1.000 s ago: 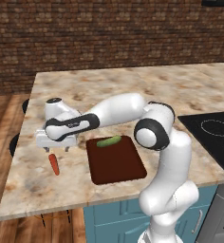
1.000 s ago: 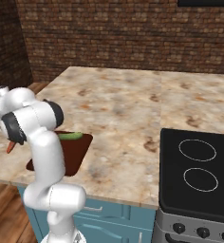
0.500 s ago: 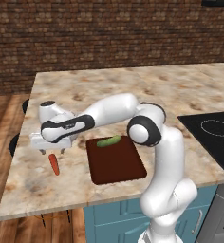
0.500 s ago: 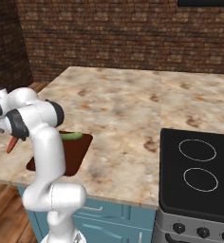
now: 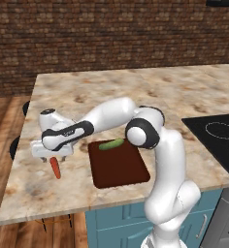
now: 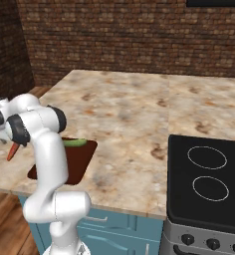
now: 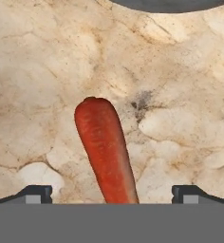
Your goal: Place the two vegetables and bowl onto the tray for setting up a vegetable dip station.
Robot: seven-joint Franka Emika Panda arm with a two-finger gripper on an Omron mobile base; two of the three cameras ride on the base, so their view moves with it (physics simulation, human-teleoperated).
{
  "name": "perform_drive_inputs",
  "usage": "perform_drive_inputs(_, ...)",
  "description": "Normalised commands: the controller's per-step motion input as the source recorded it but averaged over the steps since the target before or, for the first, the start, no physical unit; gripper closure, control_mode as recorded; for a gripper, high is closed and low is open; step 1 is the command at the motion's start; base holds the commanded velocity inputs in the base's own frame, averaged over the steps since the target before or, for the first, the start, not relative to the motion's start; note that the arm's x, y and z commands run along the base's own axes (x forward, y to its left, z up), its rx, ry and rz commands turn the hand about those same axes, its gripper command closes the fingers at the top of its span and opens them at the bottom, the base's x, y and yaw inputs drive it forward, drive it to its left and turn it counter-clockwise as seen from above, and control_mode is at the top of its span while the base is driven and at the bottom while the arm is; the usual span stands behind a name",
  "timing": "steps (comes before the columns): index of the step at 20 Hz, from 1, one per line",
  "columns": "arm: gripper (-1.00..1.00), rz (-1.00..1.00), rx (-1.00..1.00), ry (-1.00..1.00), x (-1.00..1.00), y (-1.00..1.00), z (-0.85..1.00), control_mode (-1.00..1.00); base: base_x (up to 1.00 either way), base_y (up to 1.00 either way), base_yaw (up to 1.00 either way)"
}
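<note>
Pincer [image 7: 112, 194] wide open straddling carrot [image 7: 107, 149]; bowl [image 7: 168, 4] rim beyond.

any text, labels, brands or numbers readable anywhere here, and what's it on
None: no readable text in these pictures.
The arm's dark wrist band carries a faint pale mark, too small and blurred to read.
The stove knobs show no legible markings.
The carrot, cucumber, tray and counter are all unmarked.

I see a beige marbled worktop [image 5: 150, 87] backed by a brick wall [image 5: 111, 34]. A black stove [image 6: 209, 184] sits at its right, over teal cabinets [image 5: 116, 223].
</note>
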Motion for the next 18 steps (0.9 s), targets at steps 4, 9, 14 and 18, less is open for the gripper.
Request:
perform_drive_inputs(4, -1.00, 0.00, 0.00, 0.00, 0.08, 0.00, -0.29, -1.00, 0.00, 0.00, 0.00)
perform_drive_inputs(9, -1.00, 0.00, 0.00, 0.00, 0.01, 0.00, -0.28, -1.00, 0.00, 0.00, 0.00)
perform_drive_inputs(14, -1.00, 0.00, 0.00, 0.00, 0.01, 0.00, -0.24, -1.00, 0.00, 0.00, 0.00)
perform_drive_inputs(18, -1.00, 0.00, 0.00, 0.00, 0.00, 0.00, -0.14, -1.00, 0.00, 0.00, 0.00)
